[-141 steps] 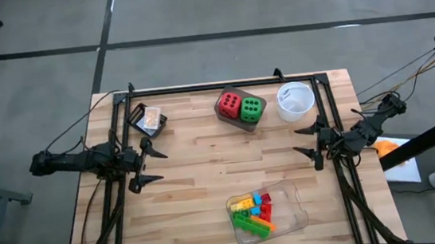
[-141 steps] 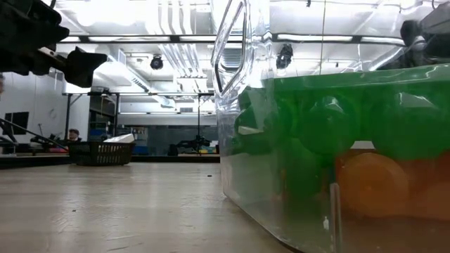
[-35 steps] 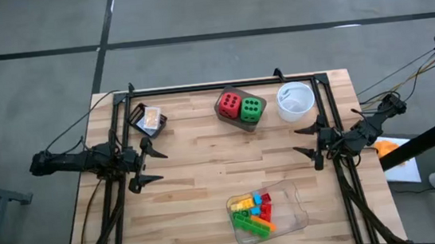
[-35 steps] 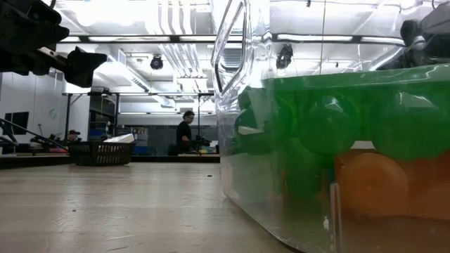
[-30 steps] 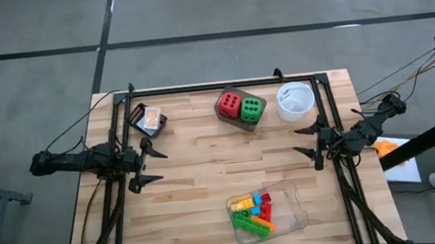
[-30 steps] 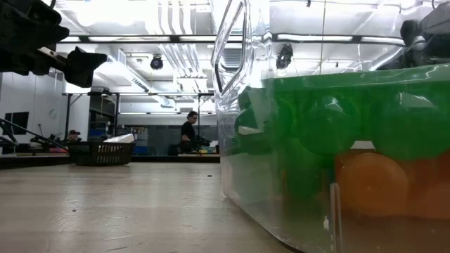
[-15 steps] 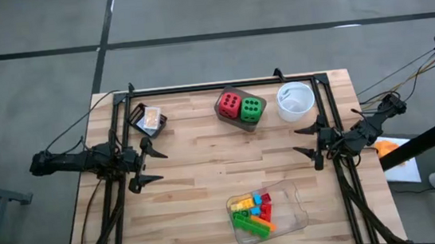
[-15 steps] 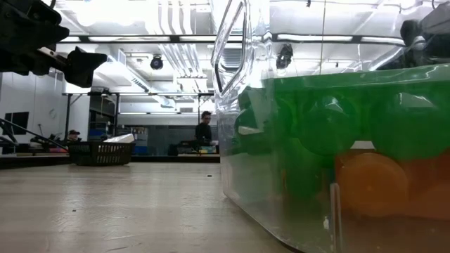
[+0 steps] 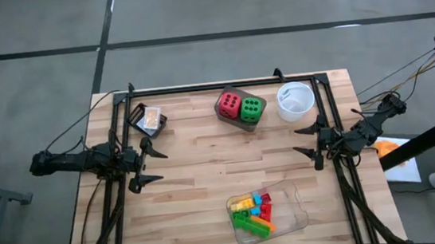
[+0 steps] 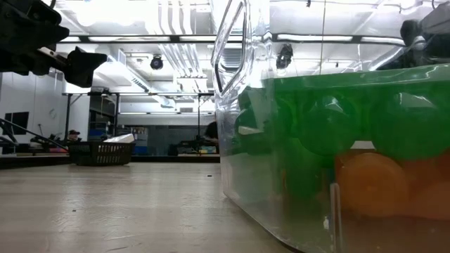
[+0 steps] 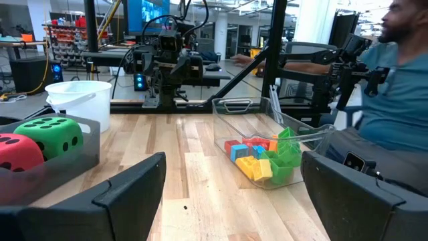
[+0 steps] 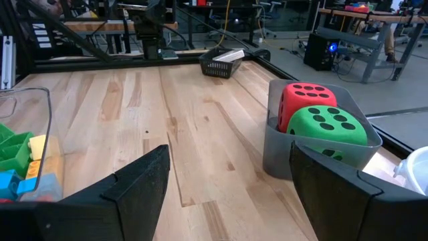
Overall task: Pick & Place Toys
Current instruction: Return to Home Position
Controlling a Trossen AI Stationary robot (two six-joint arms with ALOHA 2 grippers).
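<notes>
Homing: left gripper [image 9: 158, 165] and right gripper [image 9: 299, 141] empty, jaws spread. I'd settle slowly, clear of the white bowl [image 9: 294, 86].

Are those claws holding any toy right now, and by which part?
Nothing is held. The left gripper and the right gripper are both open and empty, at opposite sides of the table.
</notes>
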